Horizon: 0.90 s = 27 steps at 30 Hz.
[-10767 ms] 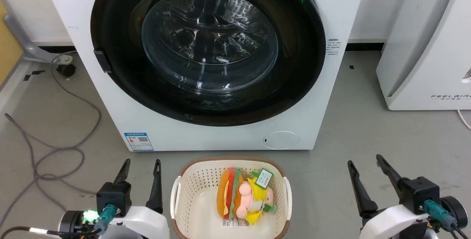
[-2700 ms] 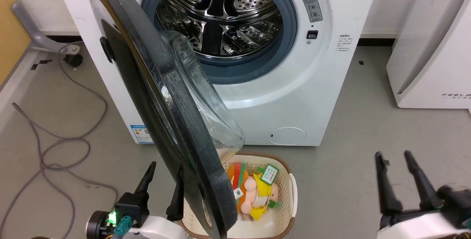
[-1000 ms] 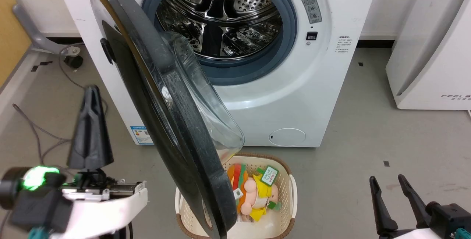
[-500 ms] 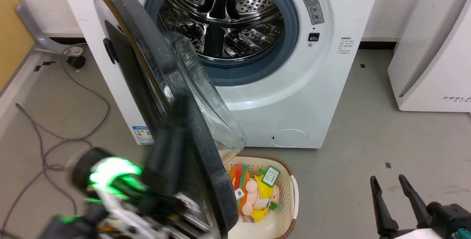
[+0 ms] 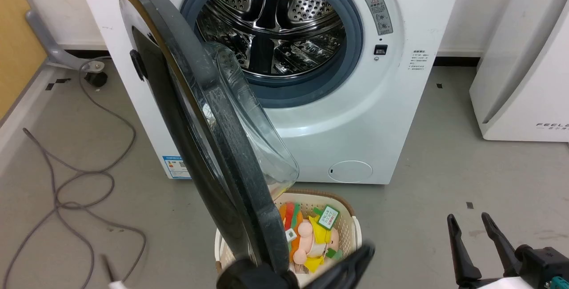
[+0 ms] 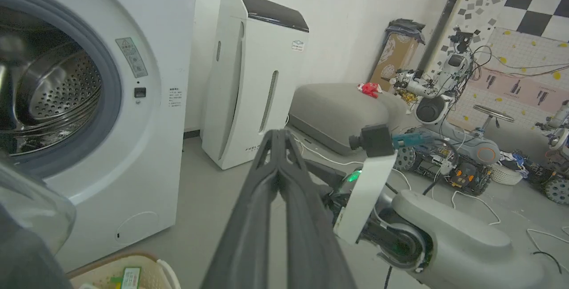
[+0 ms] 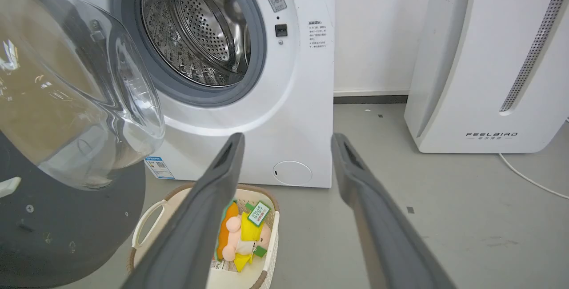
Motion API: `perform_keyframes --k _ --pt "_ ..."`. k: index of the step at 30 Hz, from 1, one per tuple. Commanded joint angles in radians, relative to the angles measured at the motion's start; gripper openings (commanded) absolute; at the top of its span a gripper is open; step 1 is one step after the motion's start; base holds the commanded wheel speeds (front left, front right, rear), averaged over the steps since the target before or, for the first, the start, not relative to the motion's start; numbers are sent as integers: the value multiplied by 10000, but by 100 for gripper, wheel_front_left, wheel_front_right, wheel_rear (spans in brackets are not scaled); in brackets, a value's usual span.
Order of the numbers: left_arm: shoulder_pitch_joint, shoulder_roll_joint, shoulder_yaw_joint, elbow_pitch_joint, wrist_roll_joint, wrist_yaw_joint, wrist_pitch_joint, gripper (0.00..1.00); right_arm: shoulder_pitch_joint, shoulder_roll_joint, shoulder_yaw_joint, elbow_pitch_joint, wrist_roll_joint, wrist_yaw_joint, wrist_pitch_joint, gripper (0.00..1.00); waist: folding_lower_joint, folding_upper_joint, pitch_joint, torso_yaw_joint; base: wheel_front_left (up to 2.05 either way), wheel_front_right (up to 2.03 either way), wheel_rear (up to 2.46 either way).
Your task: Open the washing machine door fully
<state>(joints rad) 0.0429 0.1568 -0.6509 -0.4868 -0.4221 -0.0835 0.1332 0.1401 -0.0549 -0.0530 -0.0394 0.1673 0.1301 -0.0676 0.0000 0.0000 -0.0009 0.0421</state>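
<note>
Door unlatched and swung out, not yet fully open.
The washing machine door (image 5: 209, 146) stands about halfway, above the basket (image 5: 320, 194); left pincer (image 6: 278, 135) closed beside its lower edge (contact unclear), right pincer (image 5: 467, 220) open, empty.

"feelbird" brand name on the white appliance (image 7: 484, 58) beside the washer (image 7: 306, 102)

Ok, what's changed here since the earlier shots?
The washing machine door swung from shut to partly open on its left hinge. The left gripper, fingers now shut, swept from left of the door across to its lower edge. The right gripper stays open at lower right; laundry basket unmoved.
</note>
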Motion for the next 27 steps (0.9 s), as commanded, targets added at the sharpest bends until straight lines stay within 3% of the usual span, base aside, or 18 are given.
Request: perform_keyframes --k 1,6,18,27 --pt "283 186 -121 228 78 137 347 0 208 47 1 20 86 6 -9 100 0 0 2 -13 0 0 0" --pt "678 528 -235 1249 351 511 906 0 206 47 -22 30 107 6 -5 100 0 0 44 -18 0 0 0" --pt "-262 74 617 3182 1063 1197 -789 0 114 47 13 145 220 6 -16 100 0 0 111 2 0 0 0" --pt "-360 -40 1068 3664 1050 1673 -1211 0 89 47 40 250 312 6 -37 100 0 0 121 -26 0 0 0"
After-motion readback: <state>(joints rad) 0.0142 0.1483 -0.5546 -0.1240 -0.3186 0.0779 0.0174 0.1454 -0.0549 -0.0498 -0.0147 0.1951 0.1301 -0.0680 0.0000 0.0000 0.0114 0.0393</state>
